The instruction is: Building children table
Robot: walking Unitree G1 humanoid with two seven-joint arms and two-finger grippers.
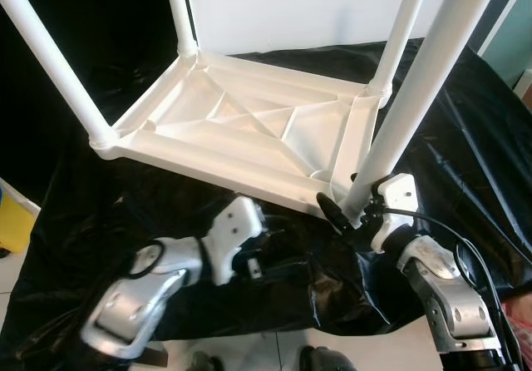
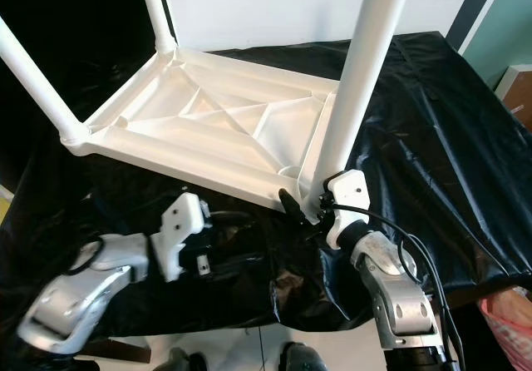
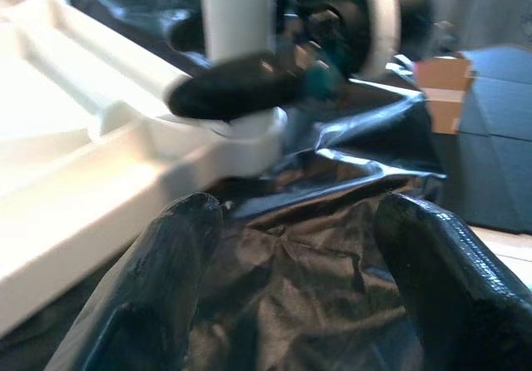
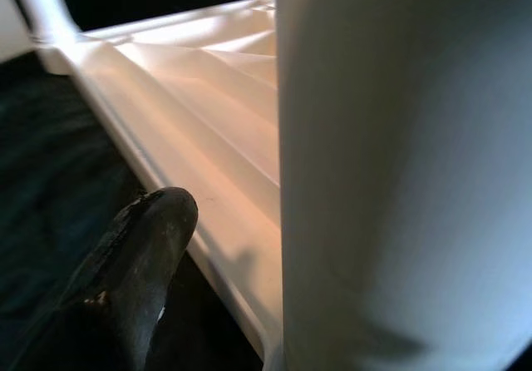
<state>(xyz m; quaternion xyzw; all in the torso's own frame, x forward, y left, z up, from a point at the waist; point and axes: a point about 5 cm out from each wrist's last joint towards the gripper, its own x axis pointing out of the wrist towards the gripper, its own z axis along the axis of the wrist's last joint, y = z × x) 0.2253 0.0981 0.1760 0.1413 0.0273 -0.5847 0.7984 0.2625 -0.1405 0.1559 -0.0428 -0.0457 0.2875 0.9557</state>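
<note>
Right gripper (image 1: pixel 347 213) around near table leg (image 1: pixel 397 130), at its base.

Upturned table top (image 1: pixel 249 126) on sheet (image 1: pixel 465 138), legs (image 1: pixel 391 130) upward, right claw (image 1: pixel 342 213) at near-right leg

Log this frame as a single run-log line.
stage: fitting leg | right gripper: at base of near-right leg, closure unclear | left gripper: open, empty, over black sheet | tabletop: upside down, four legs up

One white tabletop (image 1: pixel 249 126), inverted. Four white legs (image 1: pixel 50 59) fitted at its corners. One black sheet (image 1: pixel 465 163). Two grippers: left gripper (image 3: pixel 283 254), right gripper (image 1: pixel 342 213).
</note>
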